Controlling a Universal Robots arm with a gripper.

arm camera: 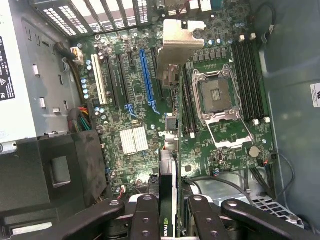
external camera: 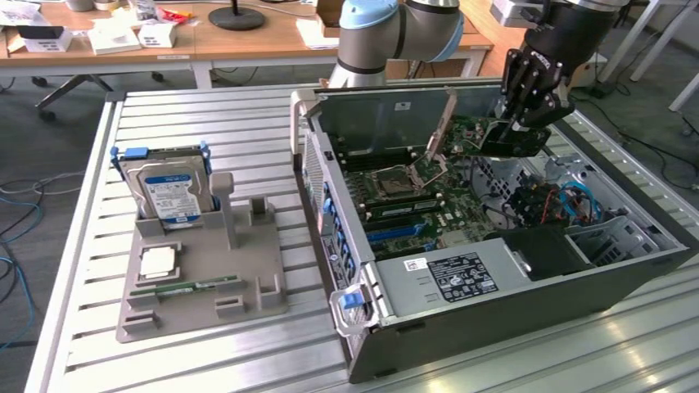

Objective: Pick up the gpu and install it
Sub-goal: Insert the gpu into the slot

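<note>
- In the upper right of the exterior view, the arm's black gripper [external camera: 513, 135] reaches down into the grey metal computer case [external camera: 568, 282], which lies on its side with its wide face open upward.
- Its fingers [arm camera: 146, 212] are pressed in on both faces of the gpu [arm camera: 169, 170], a thin dark circuit card with a silver metal end bracket [arm camera: 179, 45] (a green logo shows on the gripped edge).
- In the exterior view the card hangs tilted over the green motherboard [external camera: 410, 192] and appears clear of it. Its bracket end is toward the exterior view's left, near the case's far wall.
- From the wrist the card is seen edge-on, lying between the long blue expansion slot [arm camera: 146, 75] and the square silver processor socket [arm camera: 216, 95], roughly parallel to the slot.
- Blue cables [external camera: 574, 201] and a silver power supply box [external camera: 453, 274] border the board on the exterior view's right and lower side.
- Well apart, at the exterior view's left, a grey plastic fixture tray [external camera: 251, 278] sits on the slatted aluminium table [external camera: 218, 115]. It holds a silver hard drive with a blue label [external camera: 169, 192] upright and a slim green memory stick [external camera: 188, 287] lying flat.
</note>
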